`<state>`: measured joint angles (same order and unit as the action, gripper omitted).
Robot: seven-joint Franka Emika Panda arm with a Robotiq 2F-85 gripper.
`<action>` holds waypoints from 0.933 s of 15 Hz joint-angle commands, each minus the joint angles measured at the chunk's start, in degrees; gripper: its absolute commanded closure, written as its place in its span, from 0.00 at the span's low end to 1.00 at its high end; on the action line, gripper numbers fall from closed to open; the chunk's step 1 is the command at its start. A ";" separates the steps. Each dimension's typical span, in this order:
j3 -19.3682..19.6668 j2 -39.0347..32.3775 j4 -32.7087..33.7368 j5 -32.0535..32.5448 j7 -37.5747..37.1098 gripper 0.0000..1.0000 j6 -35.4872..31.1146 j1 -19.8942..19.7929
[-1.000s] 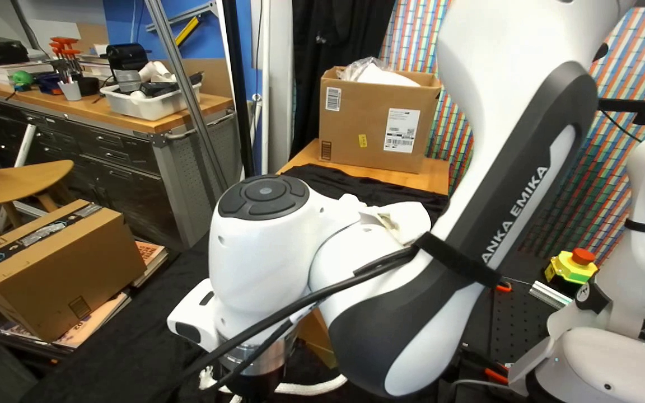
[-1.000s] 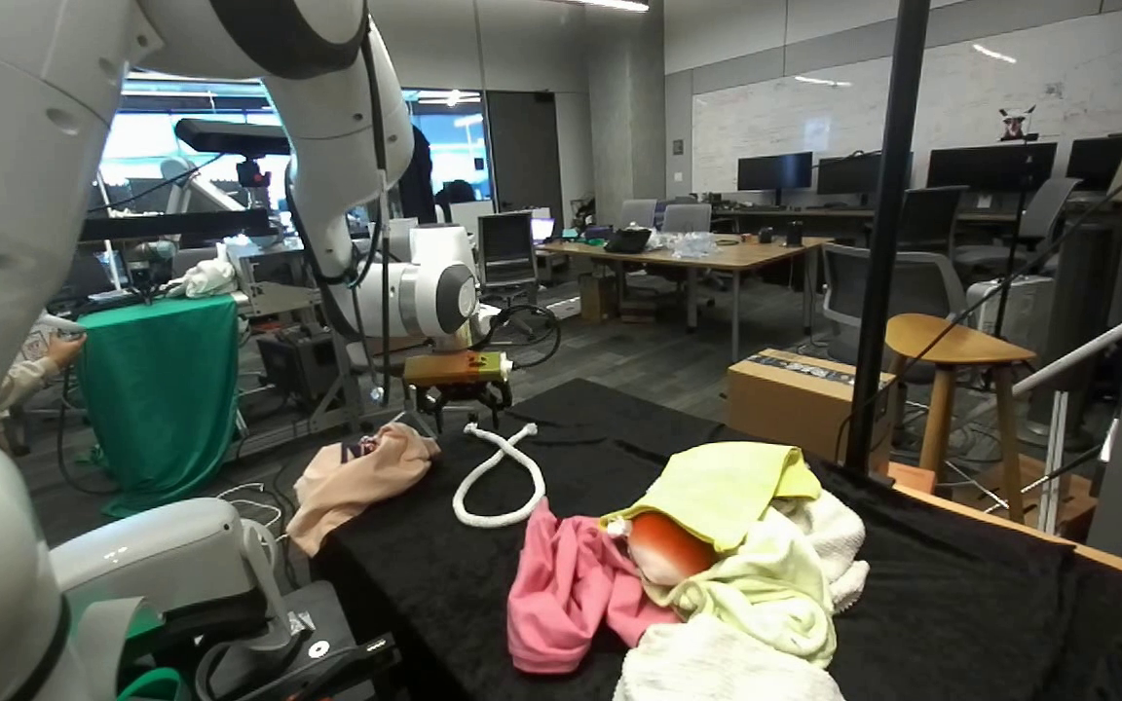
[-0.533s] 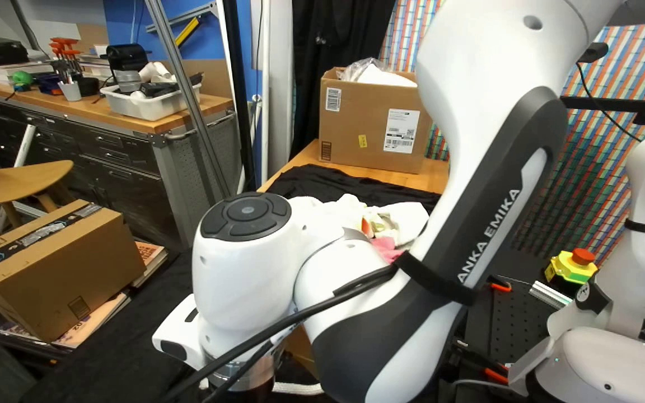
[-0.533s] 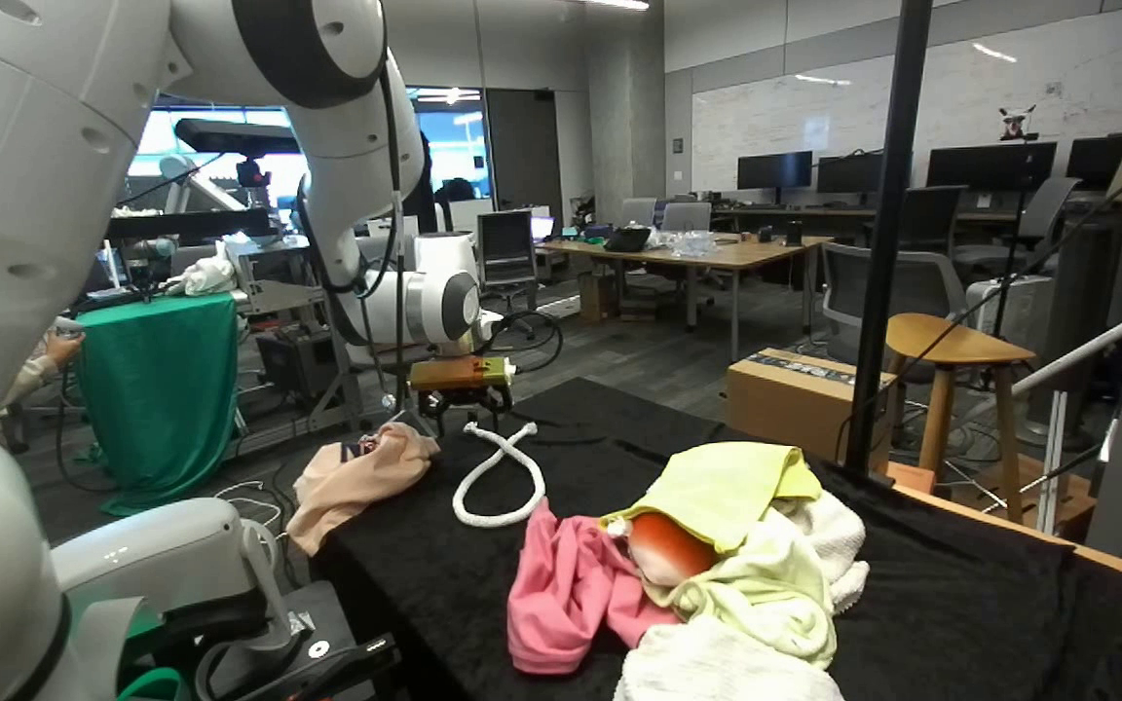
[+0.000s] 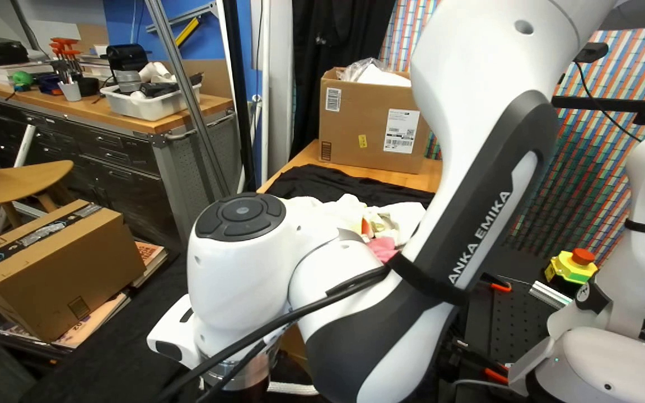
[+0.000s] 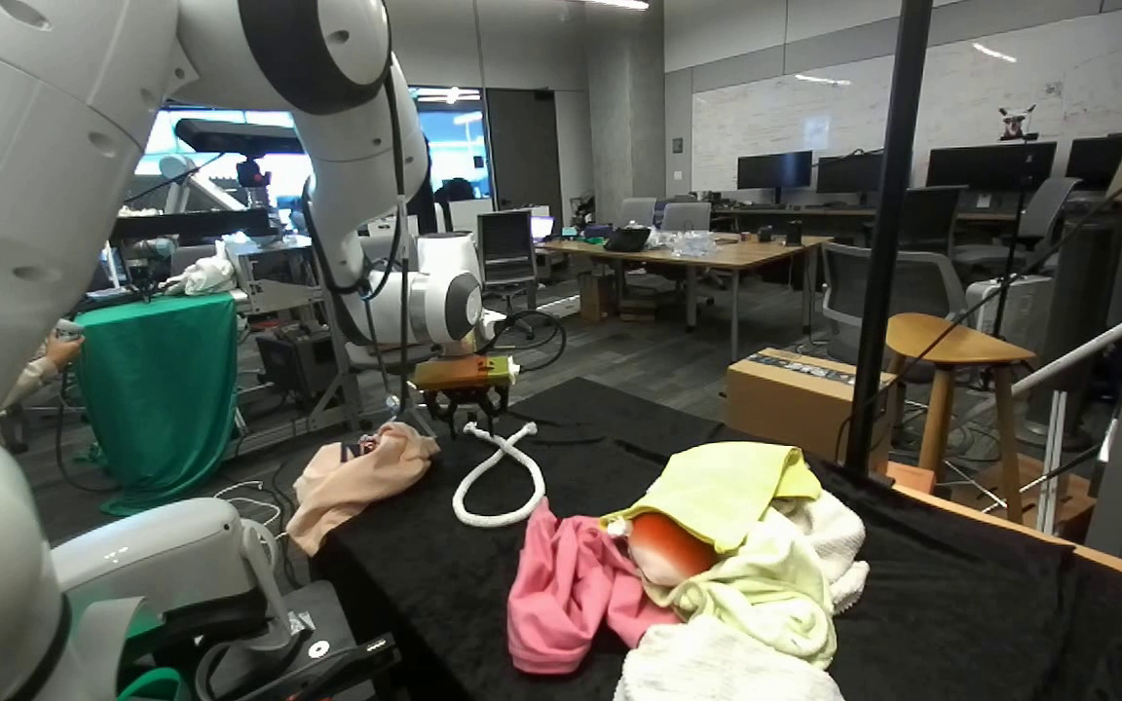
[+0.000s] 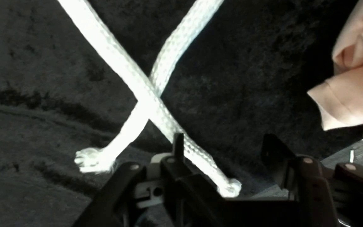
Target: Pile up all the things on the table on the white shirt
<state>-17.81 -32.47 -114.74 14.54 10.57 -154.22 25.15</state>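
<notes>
Jaws apart, with nothing gripped: the gripper (image 7: 224,141) stands over the crossed tails of the rope (image 7: 120,61), and whether it touches them cannot be told. One tail runs on a slant between the fingers (image 7: 178,146), its end showing in the gap; the other ends outside the jaws, to their left in the wrist view. One fingertip overlaps the rope in that view, so it might land on it.

Picking up the rope seems the step in hand. To do it well, shift the jaws slightly left there so the tail sits mid-gap, turn them to close squarely across it, and go down to the table (image 6: 951,594) before squeezing. A grip nearer the crossing should slip less than one at the end. Keep clear of the peach cloth (image 7: 354,94), near the jaws on their right.

Well away from the jaws, past the rope's loop, lie the pink cloth (image 6: 566,589), the round red thing (image 6: 668,550), the yellow cloth (image 6: 731,487) and what looks like the white shirt (image 6: 731,667); lift high enough that the rope drags none.
</notes>
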 commanded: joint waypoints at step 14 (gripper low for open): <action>4.95 -0.73 3.51 4.86 -0.91 0.50 -0.31 1.41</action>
<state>-14.24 -32.85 -112.81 17.71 11.03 -154.27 25.48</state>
